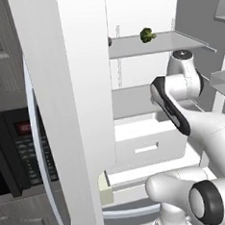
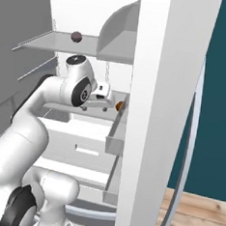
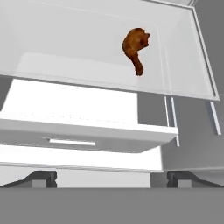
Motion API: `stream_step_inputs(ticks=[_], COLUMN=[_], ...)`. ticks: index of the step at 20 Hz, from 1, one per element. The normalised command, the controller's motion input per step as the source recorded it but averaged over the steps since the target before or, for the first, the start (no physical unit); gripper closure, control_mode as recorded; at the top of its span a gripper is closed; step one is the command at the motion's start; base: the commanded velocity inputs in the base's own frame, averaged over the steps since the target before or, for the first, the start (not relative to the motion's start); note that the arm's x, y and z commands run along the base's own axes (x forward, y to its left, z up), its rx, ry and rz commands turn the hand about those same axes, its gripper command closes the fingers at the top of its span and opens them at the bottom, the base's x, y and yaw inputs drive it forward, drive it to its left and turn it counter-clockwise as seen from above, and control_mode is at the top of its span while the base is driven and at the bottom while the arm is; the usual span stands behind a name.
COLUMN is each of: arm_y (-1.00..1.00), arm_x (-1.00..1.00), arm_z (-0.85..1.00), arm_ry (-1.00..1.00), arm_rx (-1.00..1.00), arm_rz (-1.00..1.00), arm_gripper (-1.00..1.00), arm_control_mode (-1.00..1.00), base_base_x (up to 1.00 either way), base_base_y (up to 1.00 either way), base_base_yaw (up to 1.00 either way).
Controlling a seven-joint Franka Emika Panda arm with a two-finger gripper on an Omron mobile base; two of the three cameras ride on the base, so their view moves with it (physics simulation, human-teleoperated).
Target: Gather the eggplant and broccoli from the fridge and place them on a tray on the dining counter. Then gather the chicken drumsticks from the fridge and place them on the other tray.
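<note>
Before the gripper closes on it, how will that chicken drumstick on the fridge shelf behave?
The chicken drumstick looks stiff, so it should lift whole. Its fat end tapering to a thin bone suggests it may pivot if pinched off-centre. Lying flat on the smooth shelf, it probably slides when nudged.

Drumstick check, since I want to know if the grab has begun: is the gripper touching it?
Apart. In the hand view the drumstick lies on the fridge shelf, well beyond the open gripper.

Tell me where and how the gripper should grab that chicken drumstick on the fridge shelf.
Probably grip the chicken drumstick across its thick meaty upper part, jaws closing on its two long sides. It lies flat on the shelf with the thin bone end pointing toward the shelf's front edge. Come in from the open front with the open gripper.
</note>
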Motion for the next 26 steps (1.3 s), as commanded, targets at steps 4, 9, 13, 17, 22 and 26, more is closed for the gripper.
stream_step_inputs(ticks=[4, 9, 13, 17, 22, 26], arm_y=[-0.18, -0.23, -0.08, -0.05, -0.07, -0.10], arm_x=[0.23, 0.15, 0.33, 0.40, 0.46, 0.42], arm_z=[-0.29, -0.11, -0.10, -0.18, -0.24, -0.27], arm_ry=[0.07, 0.01, 0.00, 0.00, 0.01, 0.02], arm_rx=[0.00, 0.00, 0.00, 0.00, 0.00, 0.00], arm_rz=[0.00, 0.00, 0.00, 0.00, 0.00, 0.00], arm_gripper=[-1.00, -1.00, -1.00, -1.00, -1.00, -1.00], arm_control_mode=[-1.00, -1.00, -1.00, -1.00, -1.00, -1.00], base_base_x=[0.00, 0.00, 0.00, 0.00, 0.00, 0.00], base_base_y=[0.00, 0.00, 0.00, 0.00, 0.00, 0.00], base_base_yaw=[0.00, 0.00, 0.00, 0.00, 0.00, 0.00])
